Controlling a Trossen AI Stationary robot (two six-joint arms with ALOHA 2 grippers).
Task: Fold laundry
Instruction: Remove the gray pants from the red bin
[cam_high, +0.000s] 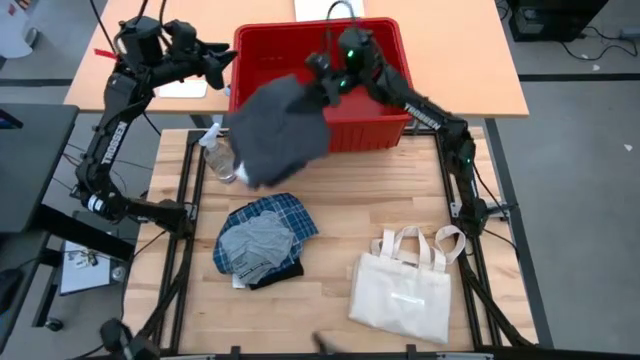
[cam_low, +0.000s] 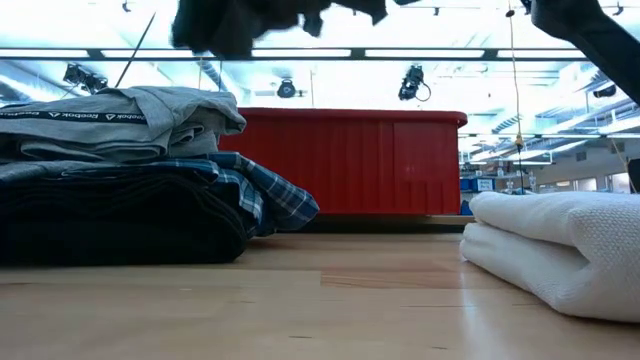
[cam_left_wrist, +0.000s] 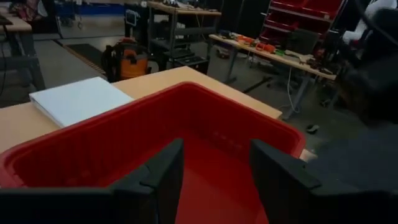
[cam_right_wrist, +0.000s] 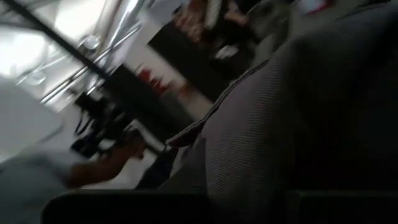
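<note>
A dark grey garment (cam_high: 280, 130) hangs in the air over the table's far left part and the front wall of a red bin (cam_high: 370, 135), held by my right gripper (cam_high: 322, 82). Its lower folds show at the top of the low view (cam_low: 240, 25), and it fills about the right half of the right wrist view (cam_right_wrist: 298, 112). My left gripper (cam_high: 228, 62) is open and empty at the bin's left far corner, looking into the bin (cam_left_wrist: 93, 149). A folded stack lies on the table: light grey garment (cam_high: 255, 243) on top, plaid (cam_high: 285, 212) beneath it, black (cam_high: 275, 275) at the bottom. My right gripper is shut on the dark grey garment at its upper right edge (cam_high: 312, 92), coming from the table's right side. The garment is lifted clear and hangs flat and folded below and to the left of the fingers. The cloth itself hides the fingertips.
A cream tote bag (cam_high: 405, 290) lies flat on the table's near right part, also in the low view (cam_low: 560, 245). A clear spray bottle (cam_high: 215, 155) stands at the table's far left edge, beside the hanging cloth. A white pad (cam_left_wrist: 78, 99) lies on the far table behind the bin.
</note>
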